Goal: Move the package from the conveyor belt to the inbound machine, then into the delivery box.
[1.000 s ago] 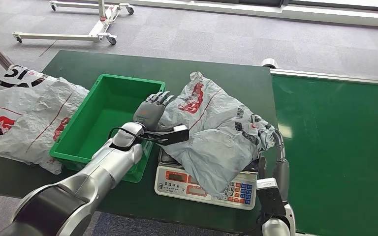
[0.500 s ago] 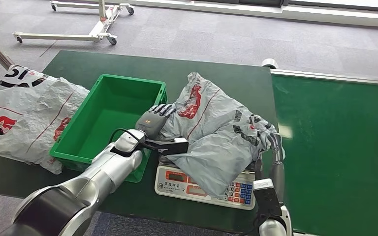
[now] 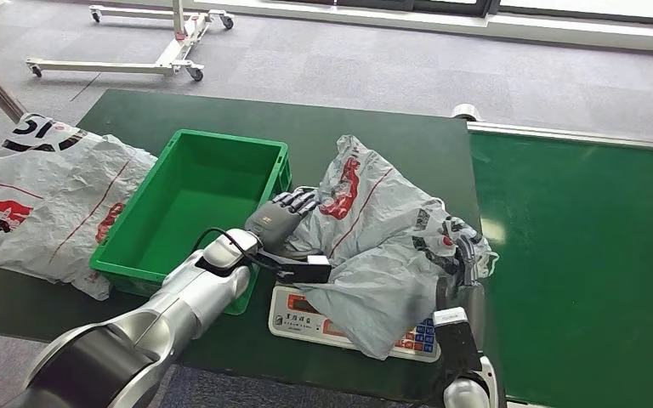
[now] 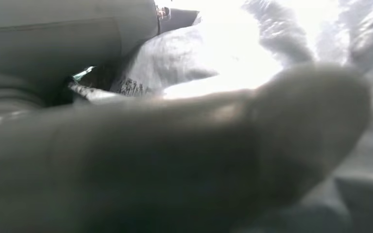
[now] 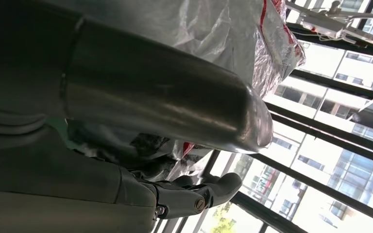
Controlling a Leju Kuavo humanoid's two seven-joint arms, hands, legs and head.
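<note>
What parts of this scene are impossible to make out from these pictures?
- Scale readout, head view: too small, and the package covers the platform.
- Left hand underside, head view: pressed against the package; the left wrist view is blurred by the thumb.
- Right hand grip, head view: mostly behind the package.
- Second bag: cut off by the edge.

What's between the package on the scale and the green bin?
The left hand. The package lies on the scale, and the green bin stands directly beside it, open and empty. The left hand rests on the package's bin-side edge; the right hand is at the far edge.
</note>
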